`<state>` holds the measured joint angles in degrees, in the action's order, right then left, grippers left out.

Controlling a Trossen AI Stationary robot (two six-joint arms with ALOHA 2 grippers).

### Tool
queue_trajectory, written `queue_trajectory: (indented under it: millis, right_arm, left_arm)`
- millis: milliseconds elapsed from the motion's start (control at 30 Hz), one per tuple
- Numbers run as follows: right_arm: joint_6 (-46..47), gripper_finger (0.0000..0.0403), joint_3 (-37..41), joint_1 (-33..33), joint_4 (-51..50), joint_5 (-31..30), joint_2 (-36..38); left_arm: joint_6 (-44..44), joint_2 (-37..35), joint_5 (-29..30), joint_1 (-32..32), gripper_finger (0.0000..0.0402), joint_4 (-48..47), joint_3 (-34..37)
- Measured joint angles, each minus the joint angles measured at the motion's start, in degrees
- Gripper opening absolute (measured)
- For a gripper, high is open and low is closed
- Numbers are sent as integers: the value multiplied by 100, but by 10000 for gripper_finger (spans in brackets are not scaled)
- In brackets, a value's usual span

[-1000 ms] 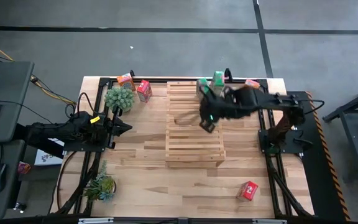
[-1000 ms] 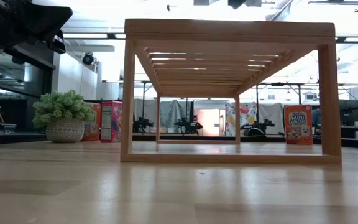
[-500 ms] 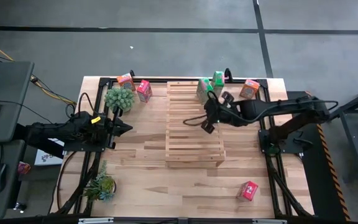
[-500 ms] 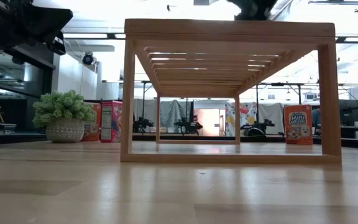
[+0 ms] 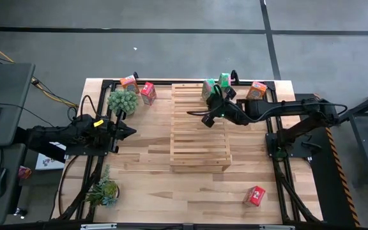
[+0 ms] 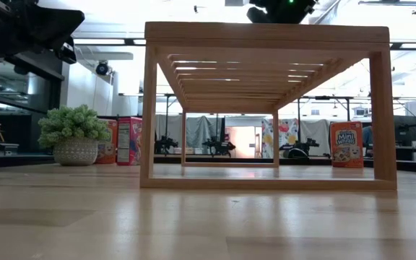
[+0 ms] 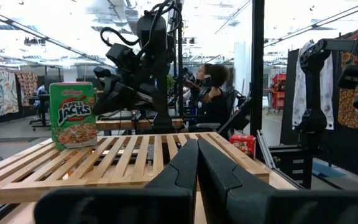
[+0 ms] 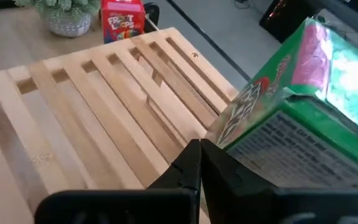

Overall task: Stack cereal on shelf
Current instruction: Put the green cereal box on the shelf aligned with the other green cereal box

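The shelf (image 5: pixel 200 147) of pale slats stands mid-table. A green cereal box (image 5: pixel 208 89) stands upright on its top at the far right corner, also seen in the left wrist view (image 7: pixel 73 115) and close up in the right wrist view (image 8: pixel 291 118). My right gripper (image 5: pixel 205 120) is shut and hovers low over the slats (image 8: pixel 104 106), just on the near side of that box, slanting down; its fingertips (image 8: pixel 199 149) hold nothing. My left gripper (image 5: pixel 128 132) is shut and waits at the table's left.
Loose cereal boxes stand on the table: green (image 5: pixel 224 80) and orange (image 5: pixel 256 91) at the far right, orange (image 5: pixel 130 82) and red (image 5: pixel 148 92) at the far left, red (image 5: pixel 255 195) near right. Plants stand far left (image 5: pixel 122 100) and near left (image 5: pixel 104 190).
My right arm has stretched out and come down toward the shelf's top, its gripper shifting a little toward the far edge, beside the green box. In the low view it has come into sight above the shelf. The green box on the shelf has stayed where it was.
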<state>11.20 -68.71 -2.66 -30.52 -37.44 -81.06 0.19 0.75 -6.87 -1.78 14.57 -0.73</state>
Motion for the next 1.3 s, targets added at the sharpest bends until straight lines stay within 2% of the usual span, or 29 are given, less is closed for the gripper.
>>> queue_trajectory:
  millis: [433,1000,1133,1300]
  right_arm:
    - [-265,0,0,-288,601,63,0]
    - [-674,0,0,-474,1543,532,-1]
    - [-868,0,-105,-297,1240,1135,9]
    - [-1017,0,-302,-56,115,1442,13]
  left_arm:
    - [0,-1,0,1,1,0,0]
    - [0,0,0,2,1,0,0]
    - [0,-2,2,0,1,0,0]
    - [0,-1,1,1,1,-1,0]
